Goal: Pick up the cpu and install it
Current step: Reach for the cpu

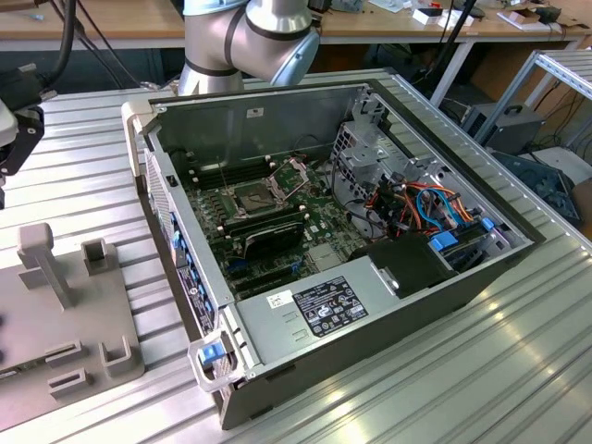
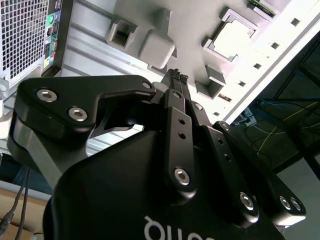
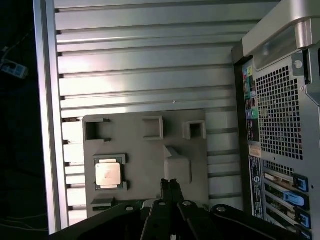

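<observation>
From here I read the end effector (image 3: 170, 183) as closed on nothing: in both wrist views its two slim fingers sit pressed together with no gap. It hangs over the grey fixture plate (image 3: 145, 145) on the ribbed tabletop (image 3: 150, 75), well above a raised block (image 3: 177, 166).

The cpu (image 3: 108, 173) lies flat, metal top up, in a shallow recess of that plate. It is well below the fingertips and off to one side. The second wrist view shows it too (image 2: 231, 37).

The open computer case (image 1: 370, 305) stands beside the plate, its socket (image 1: 252, 196) bare and the metal frame (image 1: 289, 171) apparently swung up.

I expect the chip to be light, rigid and slick-topped, with a delicate underside. I'd pinch it by two opposite edges where the recess lips leave them free, gently and level.
</observation>
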Robot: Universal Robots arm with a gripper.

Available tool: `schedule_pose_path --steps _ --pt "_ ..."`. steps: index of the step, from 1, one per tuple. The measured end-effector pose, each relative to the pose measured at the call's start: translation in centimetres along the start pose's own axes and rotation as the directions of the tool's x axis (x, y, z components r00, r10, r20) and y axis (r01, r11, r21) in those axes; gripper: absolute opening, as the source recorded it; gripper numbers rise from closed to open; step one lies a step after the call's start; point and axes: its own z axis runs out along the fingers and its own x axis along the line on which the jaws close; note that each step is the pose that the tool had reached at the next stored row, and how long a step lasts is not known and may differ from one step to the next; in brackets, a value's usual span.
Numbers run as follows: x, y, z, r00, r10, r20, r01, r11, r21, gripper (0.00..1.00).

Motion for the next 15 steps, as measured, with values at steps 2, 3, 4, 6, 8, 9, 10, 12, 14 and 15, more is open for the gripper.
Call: schedule_pose_path --steps 2,3,4,6,8,9,10,12,14,15 --pt "0.49 -0.05 0.2 1.0 0.0 -0.001 0.0 1.0 0.0002 0.11" --pt "0.71 -0.07 0.29 1.0 0.0 -0.0015 0.0 1.0 0.0003 0.11" --pt "1.03 -0.1 0.41 1.0 0.0 -0.0025 0.0 1.0 0.0006 0.11" --pt "1.53 -0.15 0.57 1.0 0.0 -0.0042 0.0 1.0 0.001 0.11" --pt "2.14 -0.2 0.73 1.0 0.0 -0.0063 0.0 1.0 0.0016 0.11" --pt "2.33 -0.21 0.79 1.0 0.0 -0.007 0.0 1.0 0.0019 0.11" --pt "2.59 -0.23 0.86 1.0 0.0 -0.0081 0.0 1.0 0.0022 0.11" --pt "3.13 -0.28 1.02 0.9999 0.0 -0.0106 0.0 1.0 0.0029 0.11" --pt "3.51 -0.31 1.15 0.9999 0.0 -0.0123 0.0 1.0 0.0032 0.11" --pt "3.7 -0.33 1.21 0.9999 0.0 -0.0134 0.0 1.0 0.0034 0.11"
